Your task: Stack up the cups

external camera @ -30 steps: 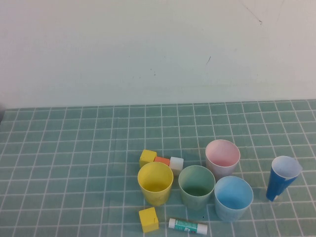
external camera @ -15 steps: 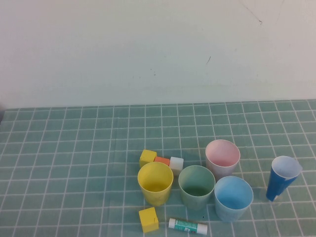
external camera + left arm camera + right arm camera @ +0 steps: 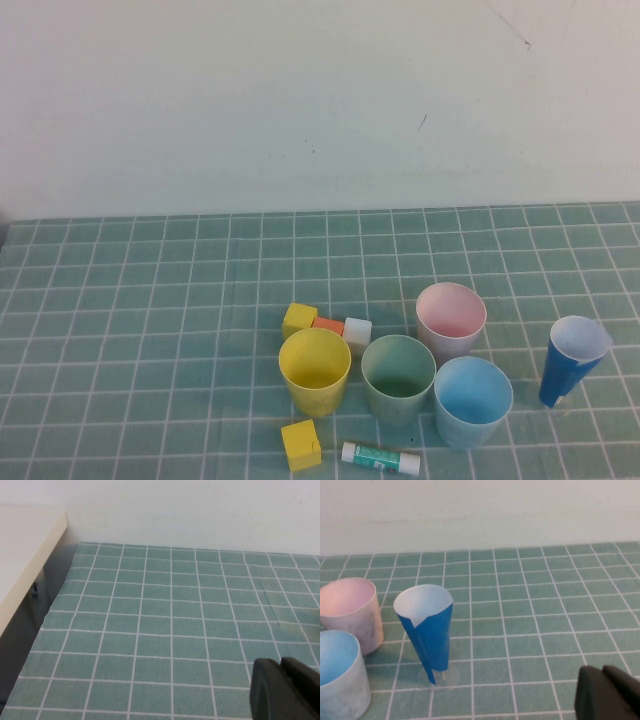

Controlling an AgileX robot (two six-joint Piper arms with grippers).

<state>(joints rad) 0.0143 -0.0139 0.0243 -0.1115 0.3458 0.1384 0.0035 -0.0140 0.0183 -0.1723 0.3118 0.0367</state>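
Four cups stand upright, close together, near the front of the table in the high view: yellow (image 3: 315, 370), green (image 3: 398, 378), pink (image 3: 450, 318) and light blue (image 3: 472, 400). The pink cup (image 3: 349, 612) and the light blue cup (image 3: 339, 672) also show in the right wrist view. Neither arm appears in the high view. My left gripper (image 3: 281, 672) is shut with nothing in it, over bare checked cloth far from the cups. My right gripper (image 3: 602, 680) is shut and holds nothing, to the right of the cups.
A taller dark-blue cup (image 3: 572, 360) stands right of the group. Two yellow blocks (image 3: 298, 319) (image 3: 301, 444), an orange block (image 3: 328, 326), a white block (image 3: 357, 333) and a glue stick (image 3: 380, 458) lie around the cups. A pale ledge (image 3: 20, 555) borders the cloth's left edge.
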